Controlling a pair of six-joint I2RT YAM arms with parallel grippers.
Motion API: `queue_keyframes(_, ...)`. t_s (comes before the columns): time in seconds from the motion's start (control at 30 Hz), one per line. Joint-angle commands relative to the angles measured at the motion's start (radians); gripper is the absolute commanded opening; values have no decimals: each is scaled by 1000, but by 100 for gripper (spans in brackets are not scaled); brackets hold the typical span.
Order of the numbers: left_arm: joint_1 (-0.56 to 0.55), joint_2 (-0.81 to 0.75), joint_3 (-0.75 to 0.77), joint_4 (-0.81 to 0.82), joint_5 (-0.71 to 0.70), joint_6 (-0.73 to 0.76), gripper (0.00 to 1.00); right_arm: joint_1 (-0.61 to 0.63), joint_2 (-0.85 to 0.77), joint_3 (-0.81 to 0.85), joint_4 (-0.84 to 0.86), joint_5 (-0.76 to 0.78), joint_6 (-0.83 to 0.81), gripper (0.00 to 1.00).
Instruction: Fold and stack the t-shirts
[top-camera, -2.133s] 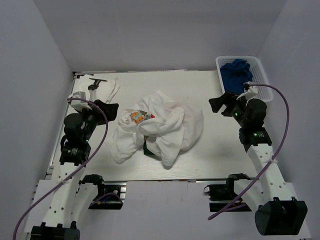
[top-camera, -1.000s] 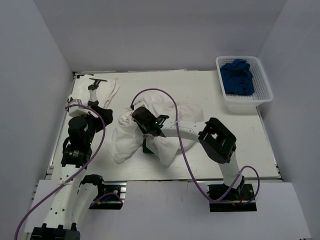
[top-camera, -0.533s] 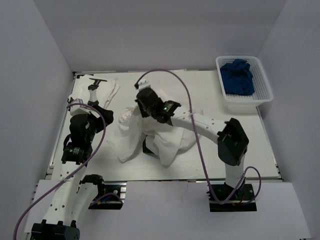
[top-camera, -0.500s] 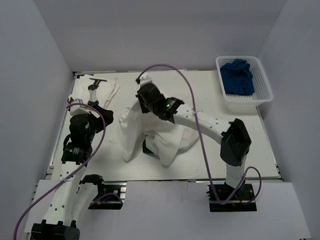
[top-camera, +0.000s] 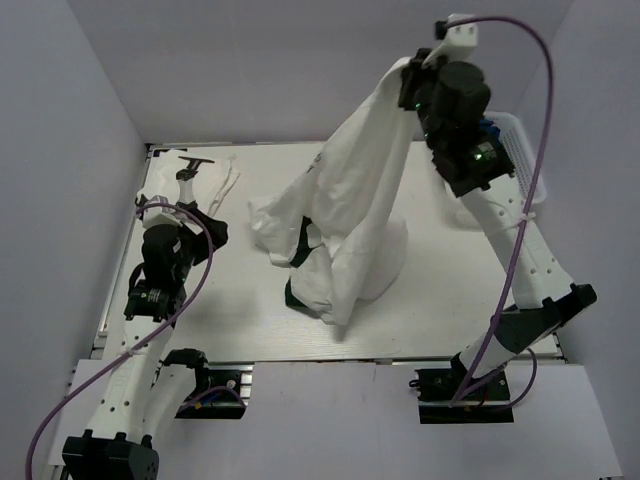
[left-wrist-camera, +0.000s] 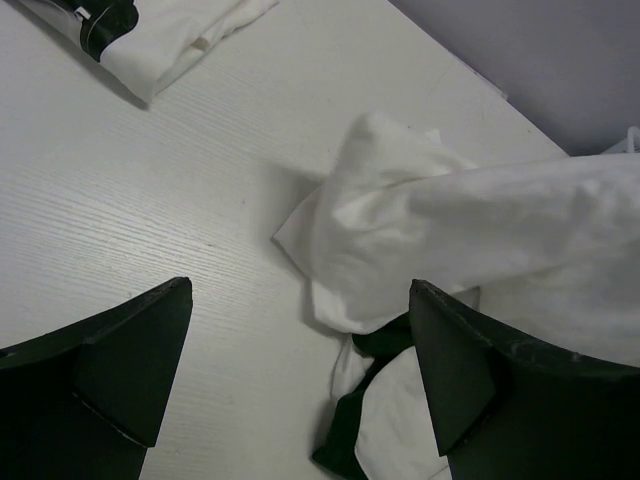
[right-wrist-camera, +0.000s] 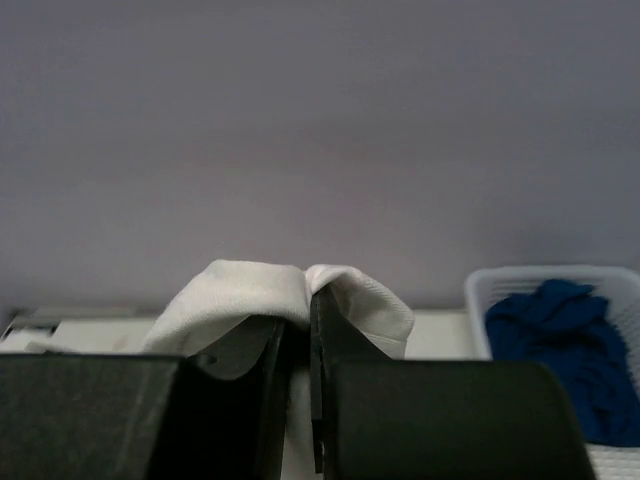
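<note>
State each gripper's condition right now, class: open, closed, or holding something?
Left gripper: jaws open, holding nothing.
Right gripper: jaws closed on a white t-shirt, which hangs from it.

Left arm and right arm alike: white links drilled with rows of small holes, bulky black joint housings showing green lights, a loose purple cable looping along each, black bases near; left gripper and right gripper fingers matte black, wedge-shaped.
</note>
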Motion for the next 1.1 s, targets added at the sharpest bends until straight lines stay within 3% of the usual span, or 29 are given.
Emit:
queue_keyframes(0.0, -4, 24, 40, -10, 1, -4, 99, -111, 51, 136, 69, 38, -76, 0)
queue_keyframes(0.03, -4, 38, 40, 1, 1, -4, 99, -186, 98, 260, 52, 34, -74, 0)
queue_keyframes(0.17, 8, 77, 61, 10, -18, 7, 99, -320, 230, 443, 98, -12, -67, 0)
queue_keyframes(0.27, 8, 116, 72, 1, -46, 7, 99, -439, 240, 398, 327, -16, -58, 0)
queue_keyframes(0.43, 8, 174, 104, 12, -57, 19, 99, -548, 306, 463, 550, -10, -54, 0)
queue_keyframes(0.5, 8, 203, 115, 12, -66, 30, 99, -620, 328, 448, 731, 7, -51, 0)
queue_keyframes(0.7, 8, 248, 133, 12, -111, 39, 99, -763, 433, 512, 1076, 4, 135, 0)
queue_keyframes(0.9, 8, 314, 144, 73, -86, 39, 99, -823, 479, 476, 1138, -94, 179, 0)
queue_keyframes(1.07, 8, 393, 175, 96, -25, 39, 99, -834, 550, 531, 1187, -131, 36, 0)
